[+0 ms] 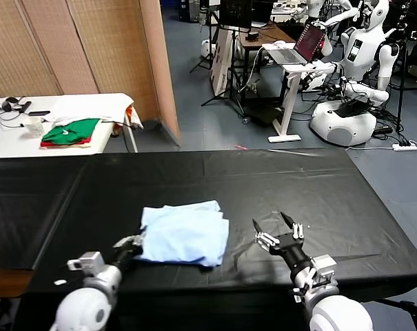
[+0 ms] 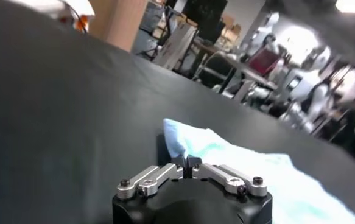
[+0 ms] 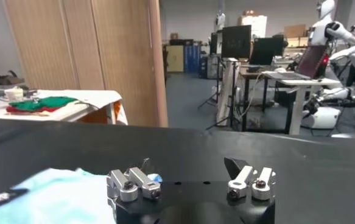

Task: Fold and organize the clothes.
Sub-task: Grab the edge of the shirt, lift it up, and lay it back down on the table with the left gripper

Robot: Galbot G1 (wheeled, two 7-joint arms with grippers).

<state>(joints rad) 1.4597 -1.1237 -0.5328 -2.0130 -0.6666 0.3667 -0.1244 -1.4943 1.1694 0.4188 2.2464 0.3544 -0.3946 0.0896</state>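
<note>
Left tool (image 1: 134, 243) clamped on shirt (image 1: 184, 233) left edge; right tool (image 1: 278, 228) open, just beside its right edge.

A black-covered table (image 1: 194, 172) stands on a grey-blue floor (image 1: 208, 124), near woven partition panels (image 1: 77, 45) and a white side table (image 1: 70, 107).

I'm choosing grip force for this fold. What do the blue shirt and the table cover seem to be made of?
Shirt: thin, soft matte fabric, probably cotton knit; it lies limp in rumpled layers, and the left pincer is shut on its edge. Table cover: smooth black sheet with a faint sheen and long creases, likely plastic or coated cloth.
</note>
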